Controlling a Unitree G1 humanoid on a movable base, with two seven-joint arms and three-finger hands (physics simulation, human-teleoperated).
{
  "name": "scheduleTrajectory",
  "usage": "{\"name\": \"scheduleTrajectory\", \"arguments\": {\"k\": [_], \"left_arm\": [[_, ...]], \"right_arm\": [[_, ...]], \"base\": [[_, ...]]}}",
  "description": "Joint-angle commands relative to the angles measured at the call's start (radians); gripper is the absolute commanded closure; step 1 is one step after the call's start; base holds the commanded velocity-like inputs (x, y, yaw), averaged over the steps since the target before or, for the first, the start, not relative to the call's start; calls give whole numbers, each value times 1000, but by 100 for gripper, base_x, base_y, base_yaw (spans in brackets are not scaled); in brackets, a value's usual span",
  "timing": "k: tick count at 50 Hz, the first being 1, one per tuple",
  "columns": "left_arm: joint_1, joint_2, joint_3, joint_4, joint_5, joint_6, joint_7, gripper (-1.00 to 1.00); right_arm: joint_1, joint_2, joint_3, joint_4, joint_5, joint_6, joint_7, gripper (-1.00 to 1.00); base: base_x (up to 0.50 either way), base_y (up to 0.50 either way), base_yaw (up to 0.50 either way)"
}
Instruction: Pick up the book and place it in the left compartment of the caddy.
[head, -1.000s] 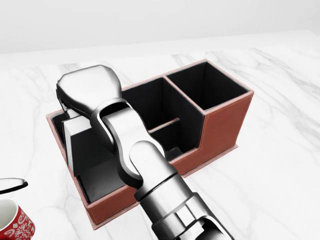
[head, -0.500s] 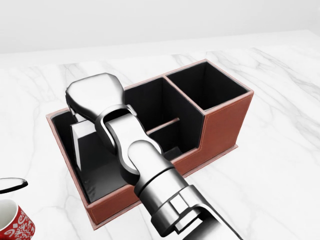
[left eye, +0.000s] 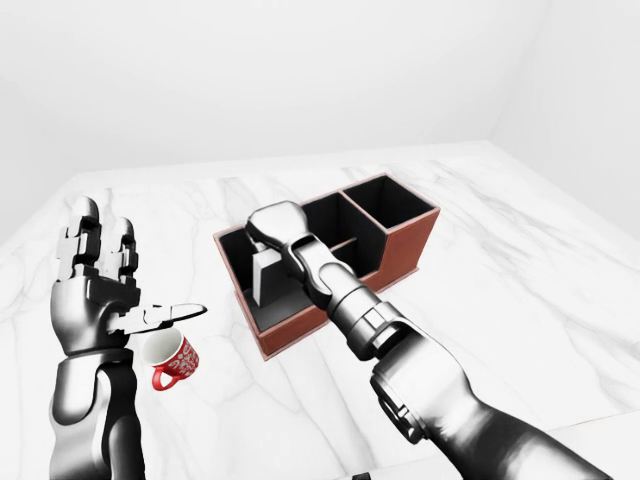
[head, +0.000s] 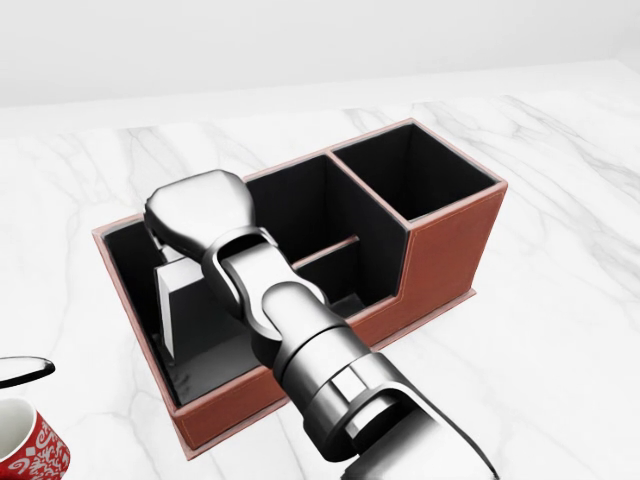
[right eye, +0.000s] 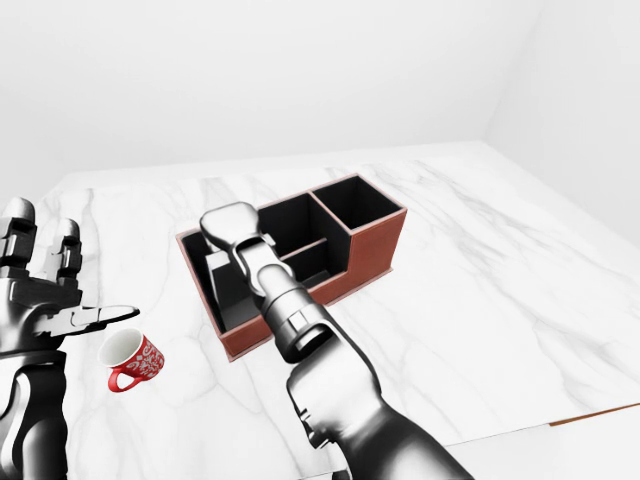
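White marble counter under plain white walls, w/ a red-brown caddy sitting on it, black inside. Caddy is the landmark here. It has a long compartment at its left end in head view, a square one at its right end, and a split middle section btwn them.

The book, black with white page edges, is held upright in the caddy's left compartment, bottom edge still above the compartment floor, leaning little if at all.

Right robot hand hangs over that same left compartment, directly above the book's top edge, arm reaching in from bottom of head view. Its back faces the camera and covers most of the fingers, but it still grips the book.

Left robot hand is well to the left of the caddy in left-eye view, raised, fingers pointing up and fairly close together, thumb out to the side, and holding nothing.

A red-and-white patterned mug lies tilted on the counter left of the caddy, just below the left robot hand in left-eye view, well apart from the caddy.
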Motion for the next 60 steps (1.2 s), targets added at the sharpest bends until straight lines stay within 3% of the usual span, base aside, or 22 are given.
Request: {"name": "scheduleTrajectory", "arguments": {"k": [1, 60], "left_arm": [[1, 1, 2, 3, -3, 0, 1, -100], [-10, 11, 3, 48, -15, 0, -2, -100]], "right_arm": [[-48, -9, -12, 96, 38, -19, -105, 100], [58, 12, -19, 211, 13, -12, -161, 100]], "base": [[-1, 0, 0], [0, 0, 0]]}}
